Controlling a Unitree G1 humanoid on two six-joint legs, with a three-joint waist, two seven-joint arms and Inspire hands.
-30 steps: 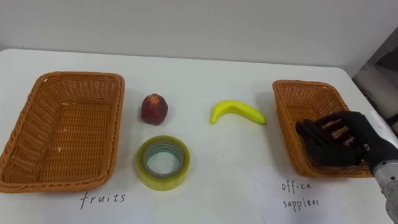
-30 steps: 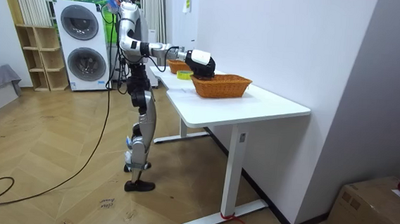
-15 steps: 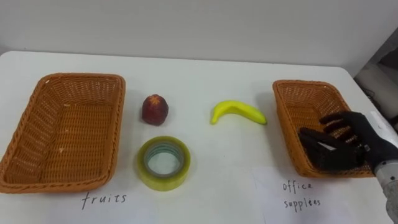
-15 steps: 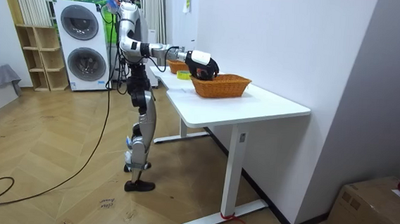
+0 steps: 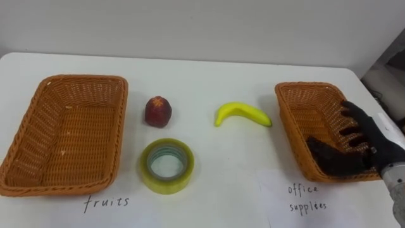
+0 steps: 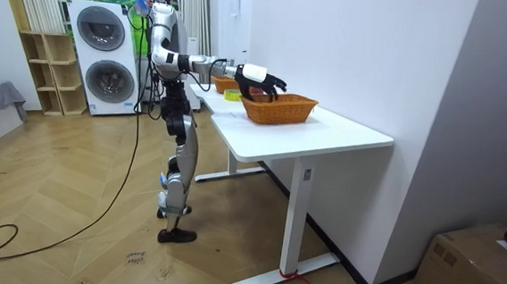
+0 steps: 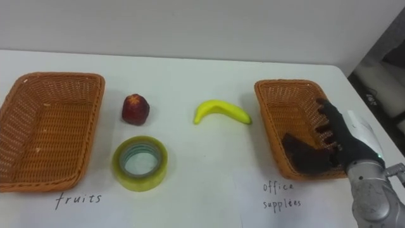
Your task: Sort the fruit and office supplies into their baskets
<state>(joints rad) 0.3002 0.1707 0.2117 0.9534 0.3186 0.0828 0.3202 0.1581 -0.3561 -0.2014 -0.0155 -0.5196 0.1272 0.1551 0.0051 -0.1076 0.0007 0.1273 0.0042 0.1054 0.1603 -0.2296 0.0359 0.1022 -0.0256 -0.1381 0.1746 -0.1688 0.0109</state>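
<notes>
A red apple (image 5: 157, 111), a yellow banana (image 5: 242, 114) and a roll of yellowish tape (image 5: 166, 165) lie on the white table between two wicker baskets. The left basket (image 5: 82, 78) holds nothing. My right hand (image 5: 354, 147) hovers over the near right part of the right basket (image 5: 290, 90), open, fingers spread and holding nothing. In the room view I stand at the table's long side with that hand (image 6: 262, 81) stretched out over the nearer basket (image 6: 282, 110).
Handwritten labels (image 5: 106, 202) sit on the table in front of each basket. The table's near edge is out of my view. A pale wall stands behind the table. Washing machines (image 6: 107, 56) stand behind me in the room view.
My right hand's fingers have gone from curled down into the right basket to straight and spread, and the hand has drawn slightly to the right. Apple, banana and tape have not moved.
</notes>
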